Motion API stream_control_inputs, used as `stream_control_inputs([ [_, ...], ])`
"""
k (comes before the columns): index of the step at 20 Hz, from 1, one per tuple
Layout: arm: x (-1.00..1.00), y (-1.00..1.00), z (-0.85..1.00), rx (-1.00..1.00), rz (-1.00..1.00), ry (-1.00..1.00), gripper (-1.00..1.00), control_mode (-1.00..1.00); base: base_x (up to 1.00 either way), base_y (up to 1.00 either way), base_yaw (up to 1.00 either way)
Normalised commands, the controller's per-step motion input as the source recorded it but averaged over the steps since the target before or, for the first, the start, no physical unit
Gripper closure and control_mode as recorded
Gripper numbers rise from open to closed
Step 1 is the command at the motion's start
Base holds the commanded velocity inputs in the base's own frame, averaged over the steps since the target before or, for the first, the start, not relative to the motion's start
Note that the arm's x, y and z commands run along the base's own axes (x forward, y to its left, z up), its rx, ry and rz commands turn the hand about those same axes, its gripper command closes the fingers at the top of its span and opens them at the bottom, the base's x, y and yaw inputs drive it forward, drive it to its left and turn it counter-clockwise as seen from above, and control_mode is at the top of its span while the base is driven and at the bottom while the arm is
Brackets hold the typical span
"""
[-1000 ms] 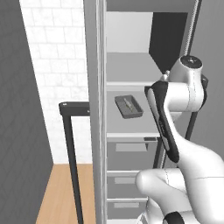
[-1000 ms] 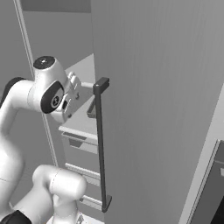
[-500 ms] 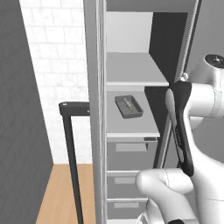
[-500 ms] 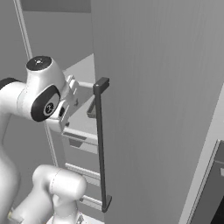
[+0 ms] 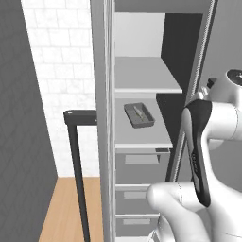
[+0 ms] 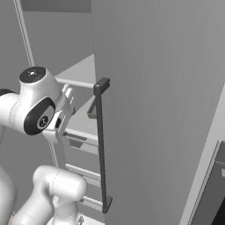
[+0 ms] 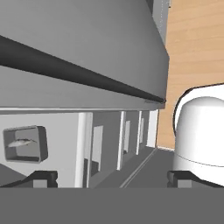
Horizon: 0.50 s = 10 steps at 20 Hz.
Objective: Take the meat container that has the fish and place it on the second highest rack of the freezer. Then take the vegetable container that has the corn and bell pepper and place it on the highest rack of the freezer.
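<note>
Hiding most of the meat container [image 6: 91,110], the freezer [image 6: 167,110] door stands open.

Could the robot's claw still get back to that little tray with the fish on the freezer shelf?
Probably yes: the freezer door stands open, the tray lies alone on its shelf, and the claw is open, holding nothing.

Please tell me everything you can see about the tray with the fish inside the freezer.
The tray is a shallow dark grey rectangle with a low rim, plastic by its look. It lies flat, turned at an angle, on a pale shelf of the freezer, one level below another shelf. One slender pale fish lies in it, somewhat shorter than the tray. Nothing else touches it.
</note>
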Motion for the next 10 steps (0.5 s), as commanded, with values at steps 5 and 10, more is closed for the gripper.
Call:
stream_control_inputs([
  [5, -0.12, 0.00, -0.08, 0.00, 0.00, 0.00, -1.00, -1.00, 0.00, 0.00, 0.00],
  [10, -0.11, 0.00, -0.03, 0.00, 0.00, 0.00, -1.00, 1.00, -0.76, -0.25, 0.00],
])
